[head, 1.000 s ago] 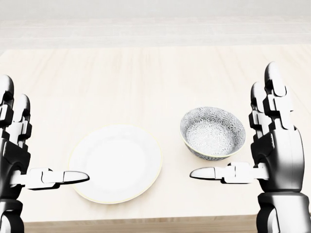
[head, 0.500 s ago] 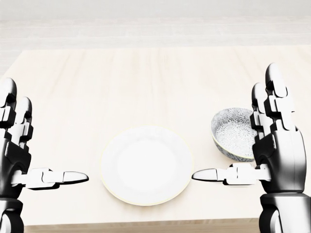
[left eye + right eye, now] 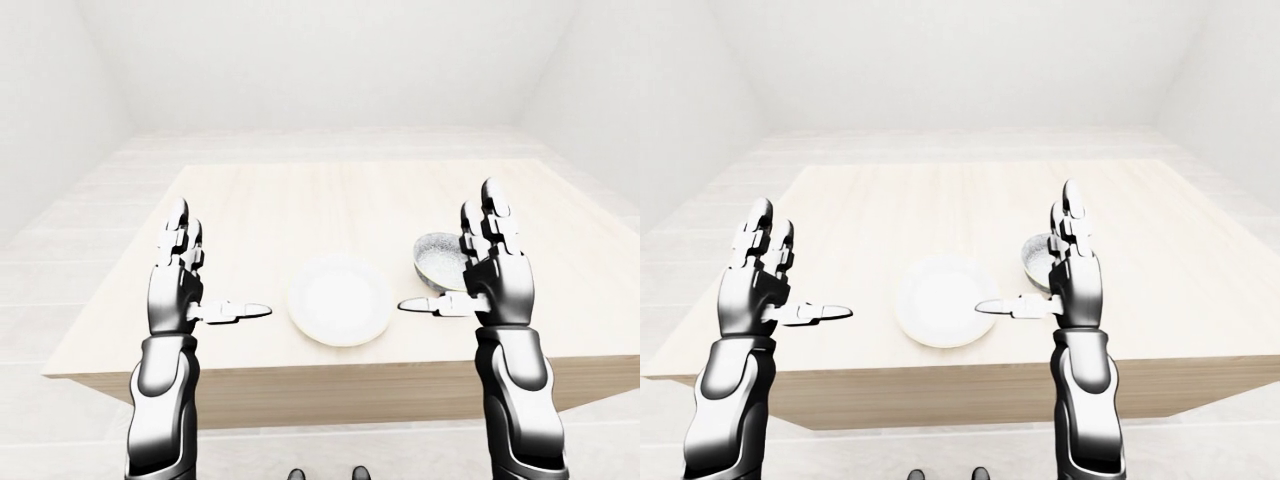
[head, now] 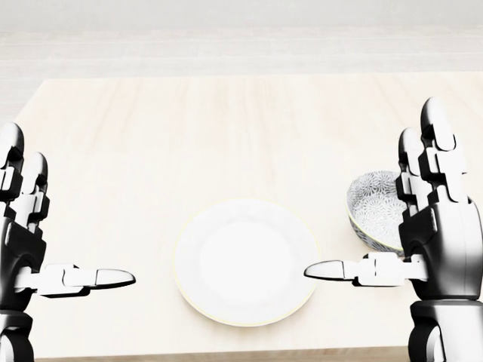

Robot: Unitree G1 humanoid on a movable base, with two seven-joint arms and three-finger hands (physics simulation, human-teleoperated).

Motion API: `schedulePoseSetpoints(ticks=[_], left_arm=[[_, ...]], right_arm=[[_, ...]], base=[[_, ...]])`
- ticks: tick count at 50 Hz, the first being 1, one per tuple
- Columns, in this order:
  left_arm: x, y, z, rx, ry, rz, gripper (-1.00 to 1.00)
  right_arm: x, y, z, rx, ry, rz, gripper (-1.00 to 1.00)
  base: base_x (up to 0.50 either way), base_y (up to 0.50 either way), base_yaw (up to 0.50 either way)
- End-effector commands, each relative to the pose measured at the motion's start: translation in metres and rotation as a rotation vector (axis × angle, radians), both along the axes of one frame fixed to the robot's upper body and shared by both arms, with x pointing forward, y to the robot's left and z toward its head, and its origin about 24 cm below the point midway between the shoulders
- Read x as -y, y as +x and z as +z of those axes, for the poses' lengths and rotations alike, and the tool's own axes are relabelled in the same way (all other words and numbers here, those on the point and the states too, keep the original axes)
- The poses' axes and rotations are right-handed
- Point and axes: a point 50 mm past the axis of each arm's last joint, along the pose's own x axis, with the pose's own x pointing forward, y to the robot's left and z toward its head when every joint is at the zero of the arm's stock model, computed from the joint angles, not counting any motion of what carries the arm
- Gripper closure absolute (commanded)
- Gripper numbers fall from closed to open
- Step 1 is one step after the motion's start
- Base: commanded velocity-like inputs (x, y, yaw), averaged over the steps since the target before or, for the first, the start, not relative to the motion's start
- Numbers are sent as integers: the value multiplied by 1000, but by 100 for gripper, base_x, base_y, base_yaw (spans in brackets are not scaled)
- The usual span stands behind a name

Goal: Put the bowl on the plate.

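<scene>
The bowl (image 4: 373, 208) sits on the worktop (image 4: 226, 136) at three o'clock of the plate (image 4: 245, 261), not yet lifted. The left robot hand (image 4: 19, 241) and right robot hand (image 4: 444, 243) hover spread, empty.

A pale wooden tabletop (image 3: 940, 205) fills the middle of a plain white room. A round white plate (image 3: 943, 300) lies near its lower edge. Just to the plate's right sits a patterned bowl (image 3: 1036, 257), partly hidden behind the right hand (image 3: 1078, 285). The left hand (image 3: 748, 295) is raised well to the plate's left. Both hands are spread wide, fingers pointing up and thumbs pointing inward toward the plate, holding nothing.
</scene>
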Motion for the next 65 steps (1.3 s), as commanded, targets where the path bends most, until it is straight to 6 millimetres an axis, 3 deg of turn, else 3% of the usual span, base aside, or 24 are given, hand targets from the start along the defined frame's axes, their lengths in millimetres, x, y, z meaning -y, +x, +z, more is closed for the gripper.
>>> schedulePoseSetpoints(ticks=[1,4,8,9,14,15,20,24,25,33,50,65], left_arm=[[-2,-1,1,5,7,6,-100],[-3,-2,2,8,17,12,-100],[-4,-1,2,3,26,16,-100],[-5,-1,3,7,27,18,-100],[-7,1,3,7,22,25,-100],[-7,3,1,-4,22,28,-100],[-8,2,-3,-20,21,33,-100],[-9,3,-3,-20,24,40,-100],[-9,3,-3,-22,25,46,-100],[-7,1,2,0,34,44,-100],[-5,7,-3,-24,40,38,-100],[-7,4,0,-11,32,30,-100]], right_arm=[[12,3,3,0,-112,-104,-100],[16,10,5,-1,-336,-273,-100],[20,23,14,14,-484,-312,-100],[24,31,24,40,-568,-362,-100],[29,40,40,69,-806,-467,-100],[27,47,42,60,-919,-482,-100],[33,67,37,-63,-1178,-507,-100],[41,71,38,-136,-1294,-525,-100],[43,71,31,-178,-1375,-528,-100],[46,64,10,-357,-1490,-496,-100],[60,60,-6,-433,-1503,-544,-100],[43,55,-37,-483,-1544,-457,-100]], base=[[0,0,0],[0,0,0],[0,0,0],[0,0,0],[0,0,0],[0,0,0],[0,0,0],[0,0,0],[0,0,0],[0,0,0],[0,0,0],[0,0,0]])
